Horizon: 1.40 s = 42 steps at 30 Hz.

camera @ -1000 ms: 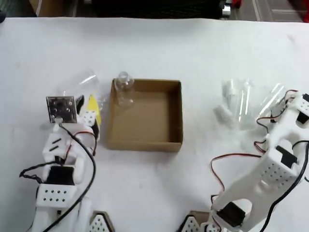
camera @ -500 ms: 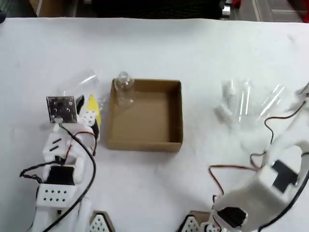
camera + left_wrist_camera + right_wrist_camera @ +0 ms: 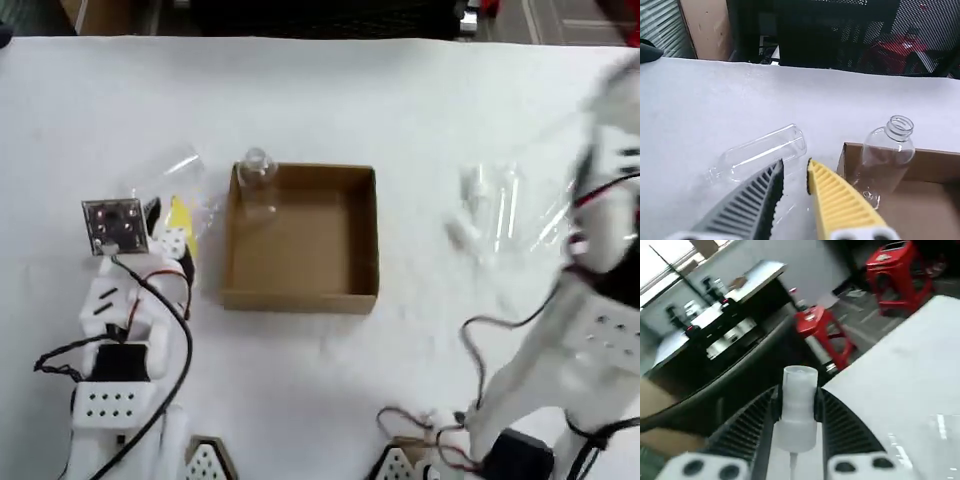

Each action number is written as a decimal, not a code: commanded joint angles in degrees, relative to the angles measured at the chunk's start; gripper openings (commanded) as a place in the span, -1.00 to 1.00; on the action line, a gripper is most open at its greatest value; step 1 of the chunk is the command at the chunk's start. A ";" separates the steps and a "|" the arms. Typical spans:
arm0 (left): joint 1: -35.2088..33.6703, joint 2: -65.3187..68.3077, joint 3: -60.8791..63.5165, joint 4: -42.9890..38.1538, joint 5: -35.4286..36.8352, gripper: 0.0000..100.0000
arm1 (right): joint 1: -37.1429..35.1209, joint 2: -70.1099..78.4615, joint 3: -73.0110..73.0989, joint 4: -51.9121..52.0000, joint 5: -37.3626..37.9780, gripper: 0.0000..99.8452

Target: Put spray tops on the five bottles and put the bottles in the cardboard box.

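Right gripper (image 3: 797,396): closed on one white spray top (image 3: 799,412), pinched between both ribbed fingers. The top stands upright and its thin dip tube hangs below. In the high view the right arm (image 3: 585,320) is raised over the right side of the white table (image 3: 400,100) and shows as a blur.

Left gripper (image 3: 794,176): narrow gap between the grey and the yellow finger, nothing held. It sits low over the table, just left of the cardboard box (image 3: 300,298), with its tips near a clear bottle (image 3: 760,150). That bottle lies on its side on the table, neck open, with no spray top. I cannot tell whether the tips touch it.

Box: open, on the table between the two arms. A second clear bottle (image 3: 257,182) stands upright in its far-left corner, also with a bare neck.

Right of the box, well apart from it, is a loose cluster of clear and white parts (image 3: 495,215) on the table. Dip tubes and white heads are visible among them, but the count cannot be told.
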 commanded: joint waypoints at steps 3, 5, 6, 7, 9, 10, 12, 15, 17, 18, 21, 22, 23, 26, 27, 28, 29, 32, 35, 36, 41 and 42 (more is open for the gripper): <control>-1.54 0.04 -3.16 -1.85 -0.26 -0.83 | -28.09 -1.71 -1.76 -7.08 9.76 -0.97; -1.45 -0.04 -2.81 -1.93 -0.44 -0.83 | -33.89 -0.57 -1.14 -9.80 16.88 -0.97; -1.27 -0.04 -2.64 -2.29 -0.44 -0.83 | -36.35 0.22 -0.97 -11.12 20.84 -0.97; -1.27 -0.04 -2.55 -2.90 -0.53 -0.83 | -38.46 1.19 -0.79 -12.18 24.62 -0.97; -1.19 -0.04 -1.76 -3.87 -0.70 -0.83 | -42.07 2.95 -0.53 -13.49 30.42 -0.97; -1.19 -0.04 -1.32 -4.92 -0.70 -0.83 | -43.30 4.18 -0.53 -13.85 32.00 -0.97; -1.19 -0.04 -0.18 -7.30 -0.70 -0.83 | -45.41 6.99 -0.53 -15.34 33.49 -0.97; -1.27 0.04 1.67 -10.99 -0.79 -0.83 | -46.99 11.65 -0.53 -19.74 33.32 -0.97; -1.45 0.04 2.55 -12.48 -0.79 -0.83 | -47.52 15.16 -0.53 -23.96 33.32 -0.97; -1.45 -0.04 2.64 -12.57 -0.79 -0.83 | -47.69 17.01 -0.53 -26.24 33.32 -0.97; -1.45 -0.04 2.64 -12.84 -0.79 -0.83 | -47.43 21.93 -0.53 -32.57 33.32 -0.97; -1.45 -0.04 2.64 -12.84 -0.79 -0.83 | -47.34 23.25 -0.53 -34.07 33.32 -0.97; -1.45 -0.04 2.64 -12.84 -0.79 -0.83 | -47.34 24.57 -0.53 -35.21 33.32 -0.97; -1.45 -0.04 2.73 -12.84 -0.79 -0.83 | -47.34 28.00 -0.53 -37.85 33.32 -0.97; -1.45 0.04 2.73 -12.84 -0.79 -0.83 | -47.43 28.88 -0.53 -38.81 33.32 -0.97; -1.45 0.13 2.73 -12.84 -0.79 -0.83 | -47.43 29.76 -0.53 -40.04 33.32 -0.97; -1.45 0.13 2.73 -12.84 -0.79 -0.83 | -47.43 30.46 -0.53 -41.27 33.32 -0.97; -1.45 0.13 2.73 -12.84 -0.79 -0.83 | -47.34 32.31 -0.53 -43.74 33.58 -0.97; -1.45 0.13 2.73 -12.84 -0.79 -0.83 | -47.25 34.24 -0.53 -44.62 33.67 -0.97; -1.45 0.13 2.73 -12.84 -0.79 -0.83 | -47.25 34.86 -0.53 -45.05 33.67 -0.97; -1.45 0.13 2.73 -12.84 -0.79 -0.83 | -45.85 37.23 -0.62 -46.11 33.67 -0.97; -1.45 0.13 2.73 -12.84 -0.79 -0.83 | -45.23 37.58 -0.62 -46.11 33.67 -0.97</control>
